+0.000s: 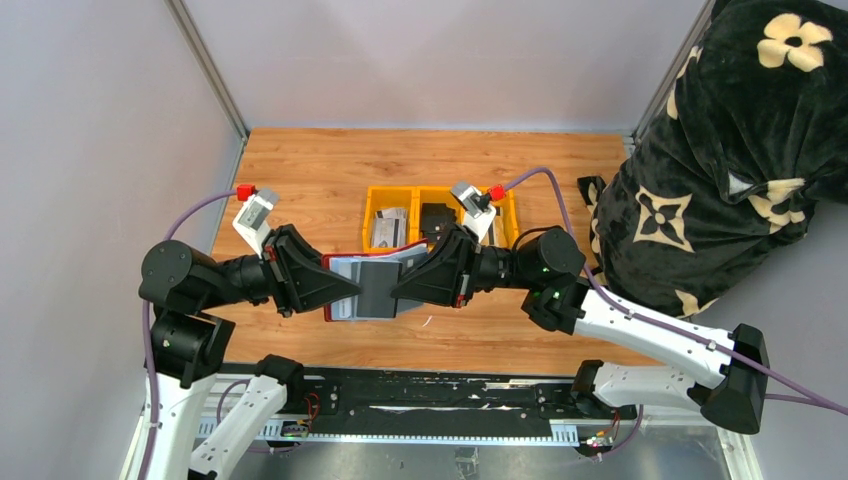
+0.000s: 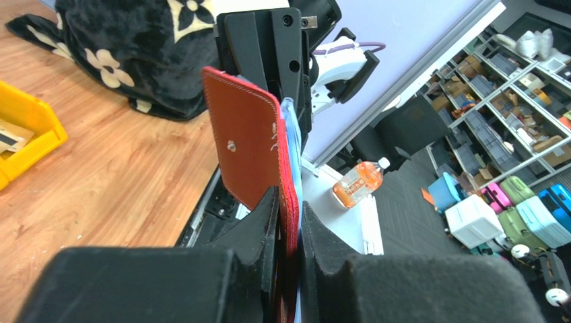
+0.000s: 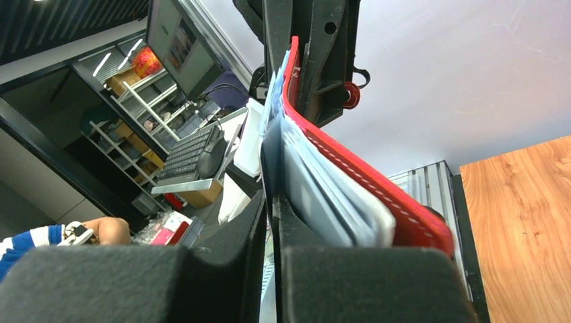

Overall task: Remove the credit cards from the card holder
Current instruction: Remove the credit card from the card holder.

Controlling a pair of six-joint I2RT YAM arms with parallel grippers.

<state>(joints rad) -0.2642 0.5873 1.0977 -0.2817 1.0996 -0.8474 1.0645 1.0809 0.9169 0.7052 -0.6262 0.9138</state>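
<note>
The dark-red card holder hangs open in the air between my two grippers, above the table's near edge. My left gripper is shut on its red edge; its strap tab with a snap stands up beyond the fingers. My right gripper is shut on a thin dark card that sticks out of the holder's grey pockets. The red cover curves off to the right. The same dark grey card shows in the top view. Any other cards inside the pockets are hidden.
Yellow bins stand behind the grippers; one holds grey-white cards, another a black wallet-like object. A black blanket with tan flowers fills the right side. Grey walls enclose the wooden table.
</note>
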